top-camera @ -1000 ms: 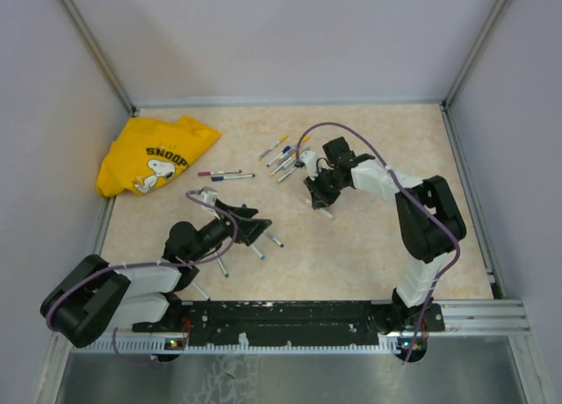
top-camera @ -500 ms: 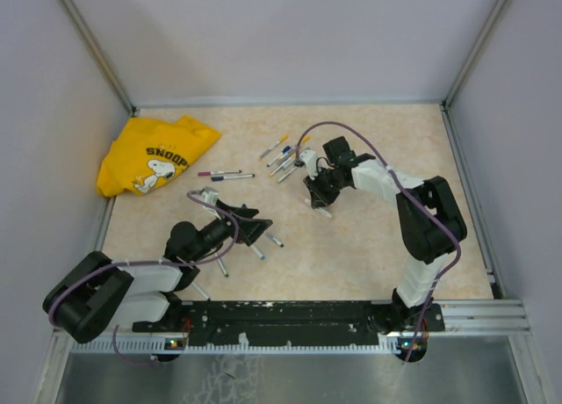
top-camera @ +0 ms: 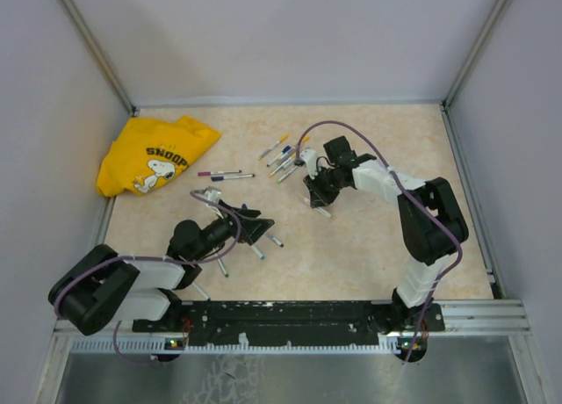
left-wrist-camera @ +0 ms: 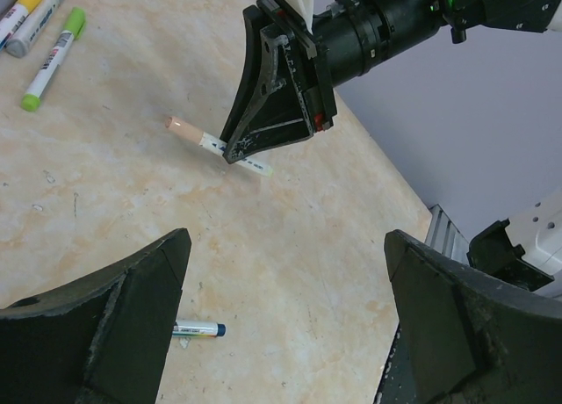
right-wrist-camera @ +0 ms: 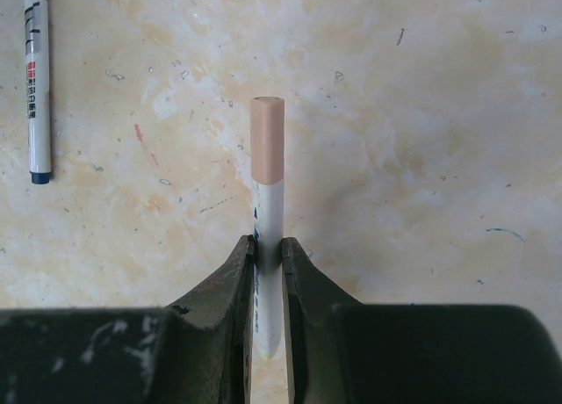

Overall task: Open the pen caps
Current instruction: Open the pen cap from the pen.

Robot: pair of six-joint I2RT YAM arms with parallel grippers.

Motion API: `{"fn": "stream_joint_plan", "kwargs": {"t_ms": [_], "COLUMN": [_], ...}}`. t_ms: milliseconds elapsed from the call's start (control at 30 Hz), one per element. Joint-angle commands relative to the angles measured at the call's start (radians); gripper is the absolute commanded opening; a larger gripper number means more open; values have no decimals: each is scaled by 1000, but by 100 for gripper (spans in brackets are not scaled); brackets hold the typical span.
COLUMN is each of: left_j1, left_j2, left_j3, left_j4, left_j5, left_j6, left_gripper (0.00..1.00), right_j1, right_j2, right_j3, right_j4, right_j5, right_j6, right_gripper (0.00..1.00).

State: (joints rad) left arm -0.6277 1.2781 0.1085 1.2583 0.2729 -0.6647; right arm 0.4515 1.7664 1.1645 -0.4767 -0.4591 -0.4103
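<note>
Right gripper [right-wrist-camera: 268,253]: jaws pressed together on a thin white pen [right-wrist-camera: 269,212], pinching the barrel partway along. The peach cap [right-wrist-camera: 267,140] is on the pen's free end, sticking out past the fingertips toward the top of the right wrist view. Whether the pen touches the table [top-camera: 369,246] cannot be told. In the upper left of that view lies a second pen [right-wrist-camera: 35,79], flat on the table and apart from the held one, dark blue tip toward the bottom. Left gripper [left-wrist-camera: 288,241]: fingers [left-wrist-camera: 132,325] spread wide, nothing between them, held above a few pens lying on the table. In its wrist view the right gripper and the peach-capped pen are in the upper middle. A pen with a green cap [left-wrist-camera: 75,22] lies in the upper left corner beside other pens cut off by the frame edge. A short pen piece with a dark blue end [left-wrist-camera: 198,330] shows at the lower left, just beside the left finger. In the top view a loose cluster of pens [top-camera: 283,158] lies above centre, just left of the right gripper, and two more pens [top-camera: 224,174] lie side by side further left. A crumpled yellow shirt [top-camera: 154,154] sits in the upper left corner of the table, well apart from both arms.
</note>
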Motion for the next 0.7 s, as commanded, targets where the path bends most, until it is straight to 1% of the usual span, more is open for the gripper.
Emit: {"fn": "stream_joint_plan", "kwargs": {"t_ms": [0, 433, 667], "left_j1": [-9, -12, -14], "left_j2": [33, 126, 229], "left_j3": [30, 71, 147], "left_j4": [81, 107, 129], "left_j5": [-4, 0, 12], "left_j6": [-28, -73, -123], "left_gripper": [96, 96, 96], "right_j1": [12, 12, 12], "right_j2": [-59, -83, -97], "right_j3": [-4, -13, -19], "right_j4": [38, 56, 68], "right_j5": [-25, -48, -88], "right_j6": [8, 19, 35], "right_gripper": [0, 0, 0]}}
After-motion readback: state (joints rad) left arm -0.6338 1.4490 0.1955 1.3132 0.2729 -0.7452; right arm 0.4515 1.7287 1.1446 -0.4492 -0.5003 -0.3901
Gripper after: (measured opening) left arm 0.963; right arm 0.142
